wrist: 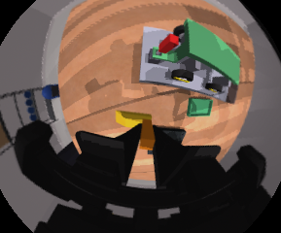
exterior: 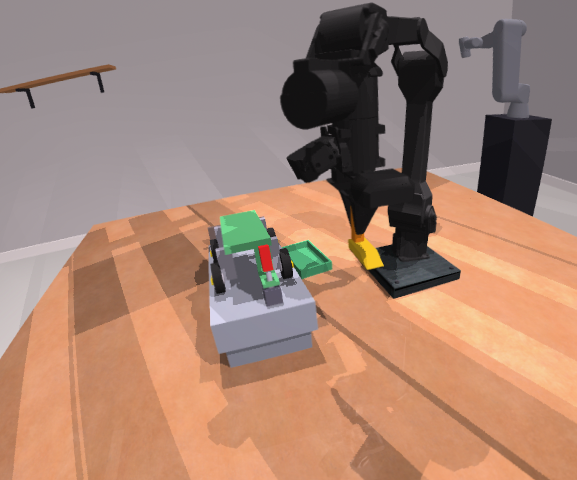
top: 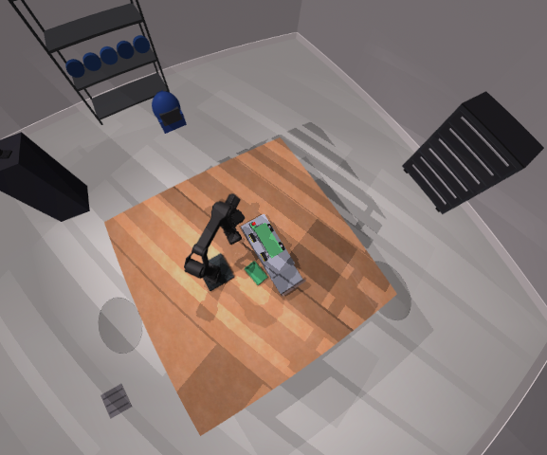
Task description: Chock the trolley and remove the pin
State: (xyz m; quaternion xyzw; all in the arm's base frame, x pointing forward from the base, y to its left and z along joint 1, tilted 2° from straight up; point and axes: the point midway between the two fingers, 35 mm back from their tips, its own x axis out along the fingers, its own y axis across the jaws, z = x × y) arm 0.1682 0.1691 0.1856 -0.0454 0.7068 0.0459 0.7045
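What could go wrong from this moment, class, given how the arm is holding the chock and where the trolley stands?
1. The gripper pinches only the thin orange handle, and the yellow chock hangs tilted; it may twist or slip before reaching a wheel.
2. The trolley rests on the ramp held only by the stop pin; bumping it while placing the chock could make it roll.
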